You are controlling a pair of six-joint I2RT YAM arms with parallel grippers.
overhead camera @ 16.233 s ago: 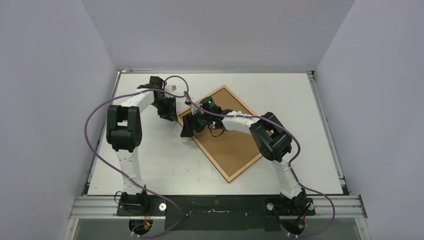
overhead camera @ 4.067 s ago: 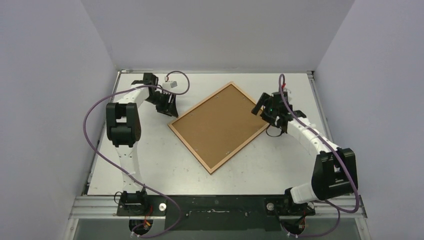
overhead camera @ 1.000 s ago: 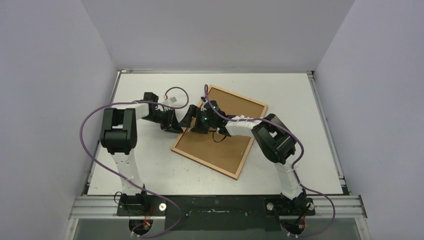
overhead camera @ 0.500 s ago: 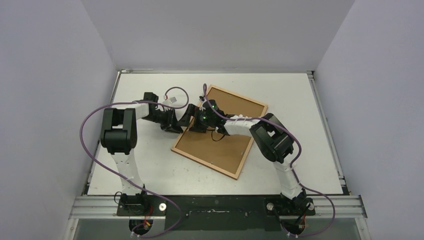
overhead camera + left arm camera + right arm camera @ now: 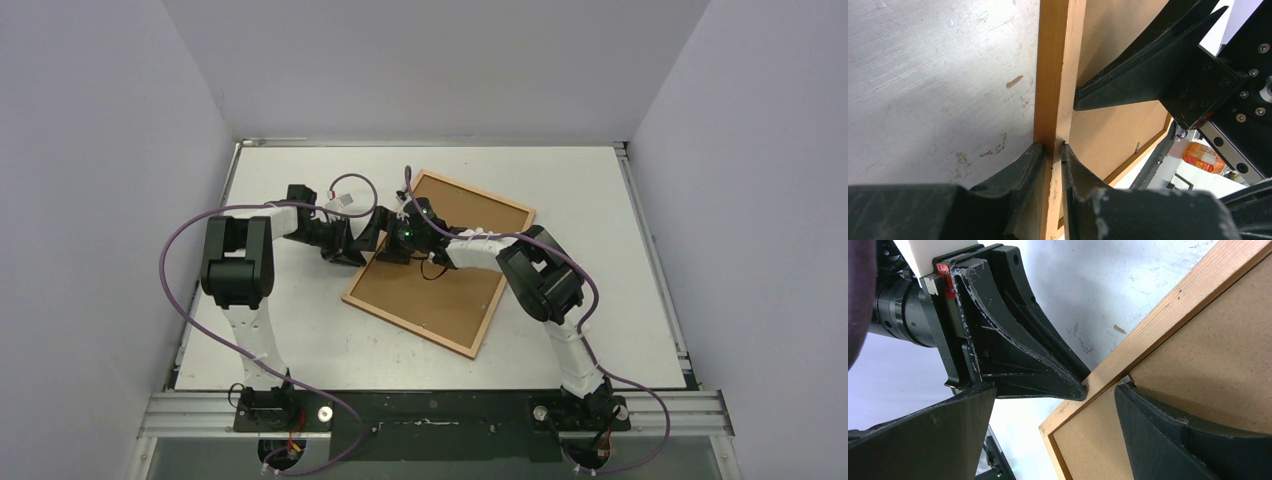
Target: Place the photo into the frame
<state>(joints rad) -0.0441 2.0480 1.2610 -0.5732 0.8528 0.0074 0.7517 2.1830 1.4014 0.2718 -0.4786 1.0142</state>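
Top view: noted frame (image 5: 410, 324) lying back-up near desk (image 5: 300, 330) centre, skewed, long sides running roughly 1 to 7 o'clock. Opening filled by brown backing sheet (image 5: 440, 300).

Found left gripper (image 5: 360, 251) reaching in from 9 o'clock, clenched on the frame's 9 o'clock-side long edge. Checked in left wrist view: fingertips (image 5: 1034, 152) pinching the wooden rail from both sides, one on the desk side, the other on the backing-sheet side.

Found right gripper (image 5: 392, 240) at the same edge, arriving from 3 o'clock across the backing sheet, released, jaws spread wide. Checked in right wrist view: one finger (image 5: 1158, 430) over the backing sheet with its tip at the frame's inner edge, the other finger (image 5: 938, 435) outside the frame above bare desk, left gripper's tip sitting between them. Could not resolve contact between right fingertip and sheet.
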